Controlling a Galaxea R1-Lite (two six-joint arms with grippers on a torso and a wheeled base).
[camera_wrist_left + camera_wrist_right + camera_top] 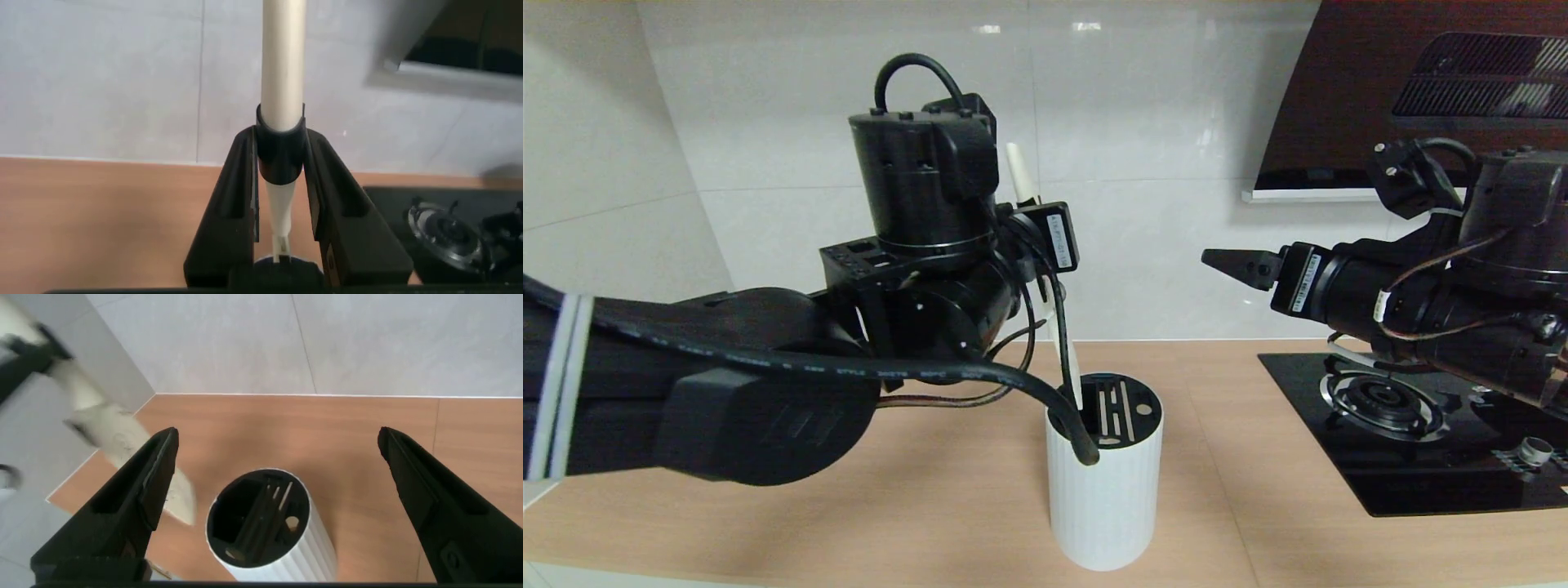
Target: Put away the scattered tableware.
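**Mia:** What is the left gripper (282,147) holding?

**Ben:** A long cream-coloured plastic kitchen tool (1065,347). Its fingers are closed tight around the handle. The handle is round and smooth. Its tip pokes up above the fingers, and the tool hangs almost straight down.

**Mia:** What does the bottom of it look like?

**Ben:** It gets wider and flatter, like a little paddle. It looks pale and a bit see-through at the thin end.

**Mia:** Where is that end?

**Ben:** Right at the top of the white ribbed round holder (1104,490), near its rim. The holder has a black top with long slots and a round hole. I cannot tell if the tool is inside a slot or just touching the rim.

**Mia:** Where does the holder stand?

**Ben:** On the light wooden counter (890,498), near the front edge. The black glass stove (1339,482) is beside it.

**Mia:** And the right gripper (276,434)?

**Ben:** It is up in the air next to the holder. Its fingers are spread wide apart with nothing in them.
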